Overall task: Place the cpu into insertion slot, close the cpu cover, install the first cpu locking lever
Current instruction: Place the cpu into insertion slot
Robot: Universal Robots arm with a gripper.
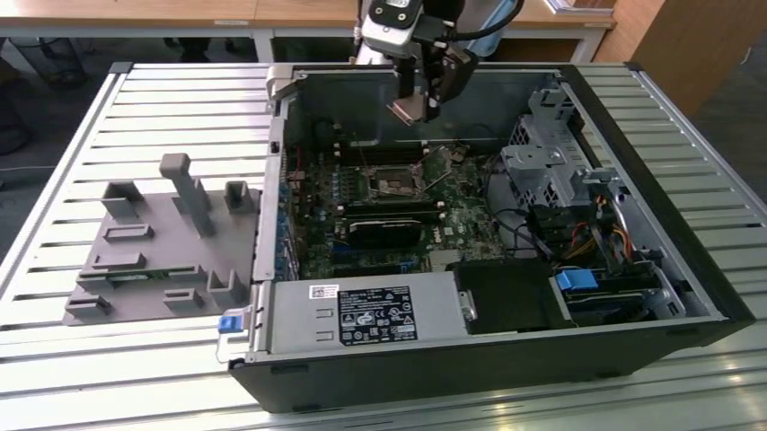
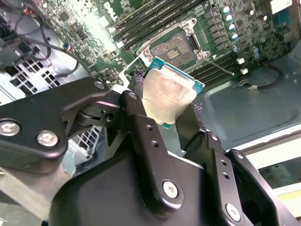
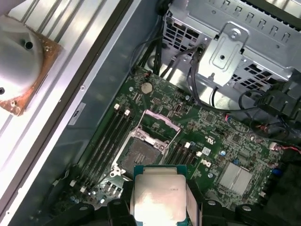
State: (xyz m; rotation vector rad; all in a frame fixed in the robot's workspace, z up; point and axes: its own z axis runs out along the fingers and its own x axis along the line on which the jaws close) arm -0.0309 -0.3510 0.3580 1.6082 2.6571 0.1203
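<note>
The cpu (image 2: pixel 171 92) is pinched between the two black fingers (image 2: pixel 141 127) of the gripper (image 2: pixel 169 113). The jaws are narrowed onto its edges. In the second wrist view its pale metal top is tilted and held clear of the green motherboard (image 2: pixel 221 28).

In the exterior view the cpu hangs at the gripper's tip over the open computer case (image 1: pixel 480 382). The insertion slot (image 1: pixel 393 182) lies at about 6 o'clock from it, apart from it, with its dark centre uncovered.

In the first wrist view the cpu cover (image 3: pixel 162 120) stands swung up off the slot, and long black memory slots (image 3: pixel 110 136) run along both sides of the socket.

Back in the exterior view, the power supply (image 1: pixel 359 314) sits at 6 o'clock from the slot. A grey fixture (image 1: pixel 156 242) rests at 9 o'clock from the case on the slatted table (image 1: pixel 120 382).
</note>
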